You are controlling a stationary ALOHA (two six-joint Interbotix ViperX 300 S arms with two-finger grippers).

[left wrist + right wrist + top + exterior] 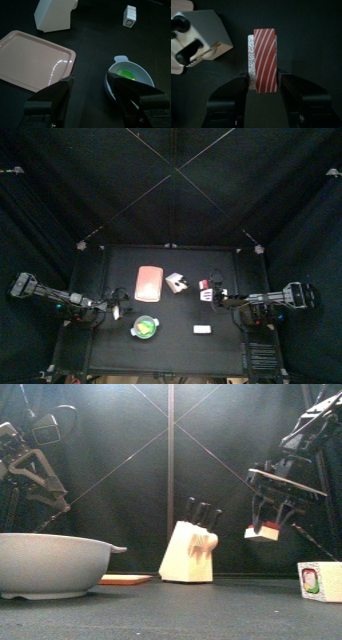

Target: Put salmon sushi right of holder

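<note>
Aloft, the right gripper [262, 85] clamps the salmon sushi [264, 60] just right of the holder [191, 551], ready for lowering and release, while the left gripper [90, 92] rests open, empty.

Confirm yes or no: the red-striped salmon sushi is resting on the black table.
No: the right gripper holds the red-striped salmon sushi in the air, above the black table.
</note>
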